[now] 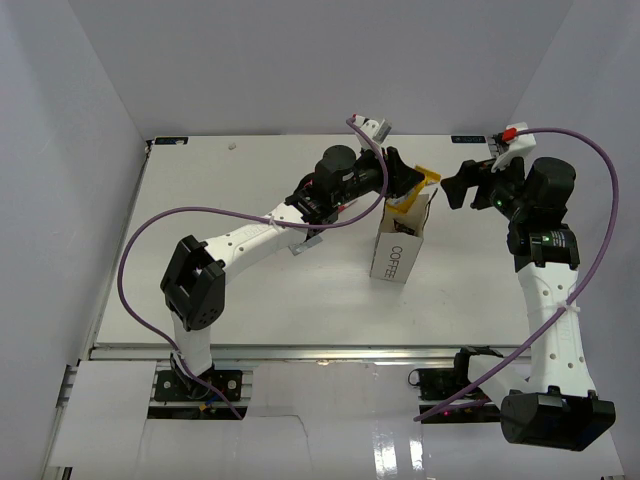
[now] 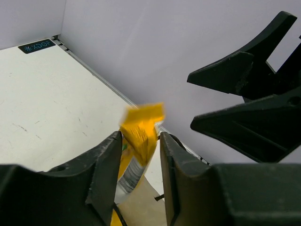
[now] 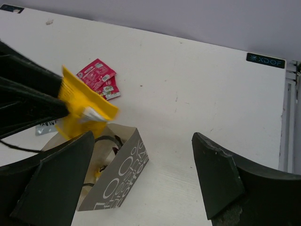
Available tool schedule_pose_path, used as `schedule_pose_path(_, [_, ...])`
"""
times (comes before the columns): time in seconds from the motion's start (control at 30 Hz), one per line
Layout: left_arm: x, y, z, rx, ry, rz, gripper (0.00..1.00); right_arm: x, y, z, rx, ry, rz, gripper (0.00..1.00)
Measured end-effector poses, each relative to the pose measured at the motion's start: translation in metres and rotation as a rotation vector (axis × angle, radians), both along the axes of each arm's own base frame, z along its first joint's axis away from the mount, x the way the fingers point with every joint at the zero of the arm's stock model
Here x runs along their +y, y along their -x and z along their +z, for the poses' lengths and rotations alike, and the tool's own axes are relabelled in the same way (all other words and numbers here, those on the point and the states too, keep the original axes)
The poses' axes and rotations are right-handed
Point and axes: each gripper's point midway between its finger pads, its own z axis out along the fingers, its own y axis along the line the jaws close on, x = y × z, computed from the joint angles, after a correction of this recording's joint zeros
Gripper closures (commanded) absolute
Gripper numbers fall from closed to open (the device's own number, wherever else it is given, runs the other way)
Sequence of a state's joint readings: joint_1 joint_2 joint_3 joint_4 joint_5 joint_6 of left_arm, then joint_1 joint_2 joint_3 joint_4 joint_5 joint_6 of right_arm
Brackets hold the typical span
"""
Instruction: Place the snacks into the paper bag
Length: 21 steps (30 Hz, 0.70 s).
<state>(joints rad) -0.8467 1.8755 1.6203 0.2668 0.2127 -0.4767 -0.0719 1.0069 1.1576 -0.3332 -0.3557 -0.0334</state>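
Now my L end effector (image 1: 402, 180) sits narrow round yellow foil packet (image 2: 141, 125), grip unclear, right over white paper bag (image 1: 398, 255)

White arms (image 1: 250, 240), black joints (image 1: 195, 285), purple cables (image 1: 121, 268)

The yellow shiny wrapped packet (image 2: 141, 127) shows silver; the white rectangular paper bag (image 1: 393, 255) bears black lettering; 2 flat foil packets (image 3: 99, 77) are red-pink.
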Motion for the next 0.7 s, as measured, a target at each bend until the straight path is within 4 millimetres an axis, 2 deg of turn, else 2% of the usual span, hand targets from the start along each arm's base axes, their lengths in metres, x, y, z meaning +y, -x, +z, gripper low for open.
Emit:
schedule_pose_path(0.13, [0.0,0.0,0.0,-0.004,0.0,0.0,0.45,0.017,0.007,0.002,-0.016,0.004,0.115,0.1])
schedule_pose_path(0.4, [-0.002,0.003,0.007,-0.006,0.01,-0.016,0.43,0.049,0.026,0.025,-0.105,0.03,0.36,0.1])
schedule_pose_path(0.57, [0.0,0.008,0.04,-0.057,0.054,-0.032,0.38,0.068,0.043,0.047,-0.201,0.058,0.528,0.1])
schedule_pose_path(0.7, [0.02,0.023,0.075,-0.122,0.077,-0.029,0.33,0.084,0.059,0.064,-0.283,0.068,0.671,0.1])
